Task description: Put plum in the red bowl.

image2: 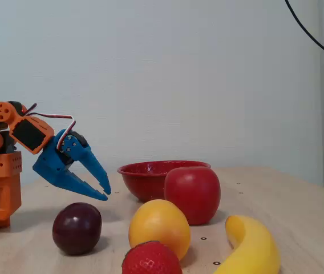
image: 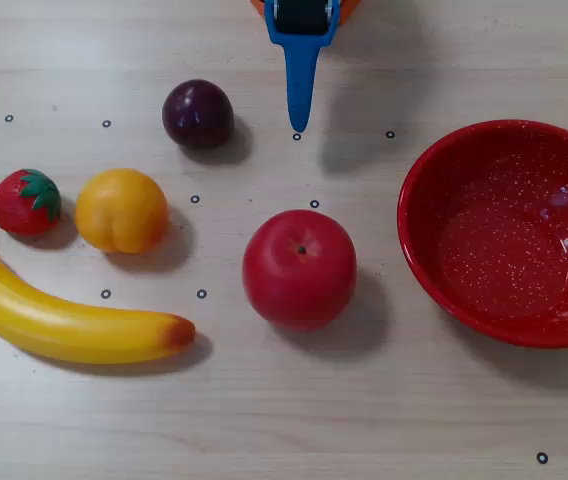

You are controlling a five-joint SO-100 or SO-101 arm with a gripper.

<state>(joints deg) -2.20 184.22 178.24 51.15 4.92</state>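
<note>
I see the small shiny dark purple plum [image: 197, 114] sitting on the pale wooden table [image: 284, 420], with bare wood all around it. My blue two-finger gripper [image2: 103, 190] hangs in the air just beside the plum, and its fingers are nearly shut with nothing in them. The big shiny red bowl with white specks [image: 424, 190] sits well apart at the right edge of the overhead view, which cuts off its rim. In the fixed view, the big red apple [image2: 193, 193] hides part of the bowl.

apple [image: 299, 268] mid-table | orange [image: 121, 210] beside strawberry [image: 26, 201] | banana [image: 69, 322] below
</note>
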